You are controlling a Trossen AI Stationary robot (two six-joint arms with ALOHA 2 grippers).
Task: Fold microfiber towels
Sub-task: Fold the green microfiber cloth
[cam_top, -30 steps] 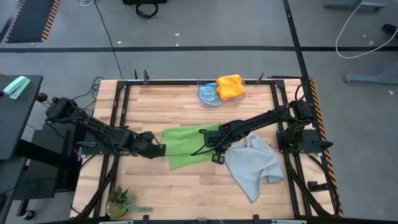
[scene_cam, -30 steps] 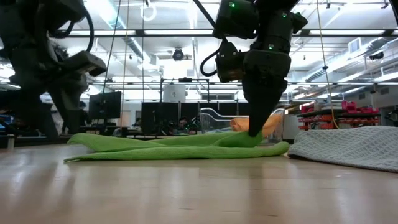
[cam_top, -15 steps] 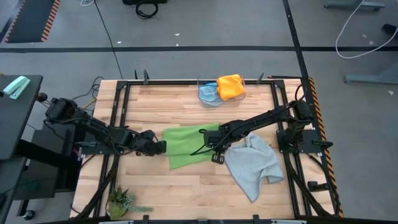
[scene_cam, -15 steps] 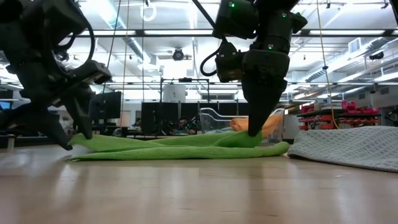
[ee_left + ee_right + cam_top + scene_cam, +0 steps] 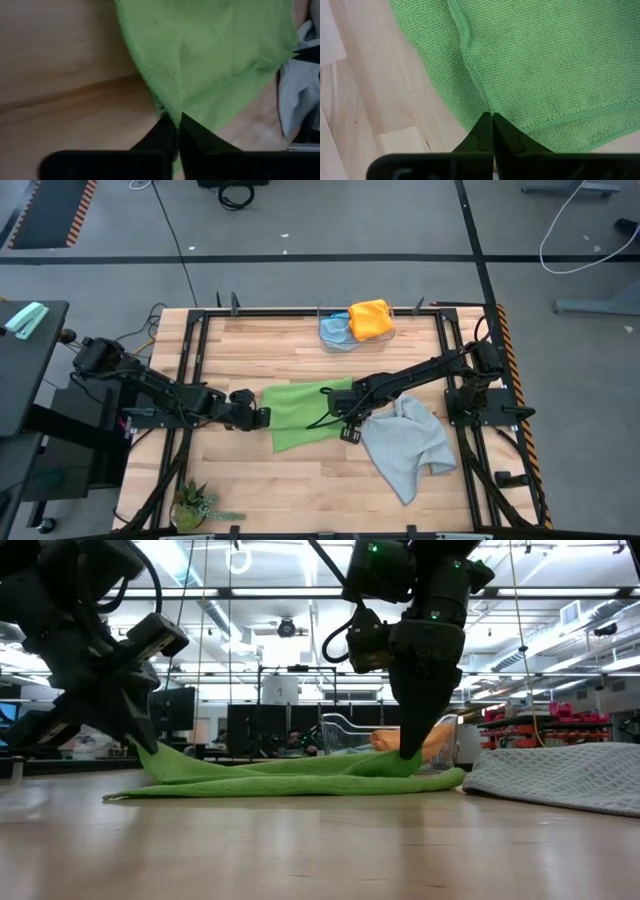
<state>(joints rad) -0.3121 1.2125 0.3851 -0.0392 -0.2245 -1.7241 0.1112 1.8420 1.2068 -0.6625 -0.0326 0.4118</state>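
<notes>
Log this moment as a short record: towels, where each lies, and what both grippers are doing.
green towel: mid-table, partly folded
grey towel: spread beside it, toward the right arm's side
yellow-orange towel: far edge, in a clear container
light blue towel: same container, beside the yellow-orange one
left gripper: shut on the green towel's near-left edge
right gripper: shut on the green towel's right edge, pressed low

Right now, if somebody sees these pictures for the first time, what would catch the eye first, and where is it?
The bright green towel at the middle of the table, pinched at both ends: the left gripper shut on its left edge, the right gripper shut on its right side. Next, the light grey towel lying rumpled to the right, and the yellow-orange towel with the light blue towel at the far edge.
</notes>
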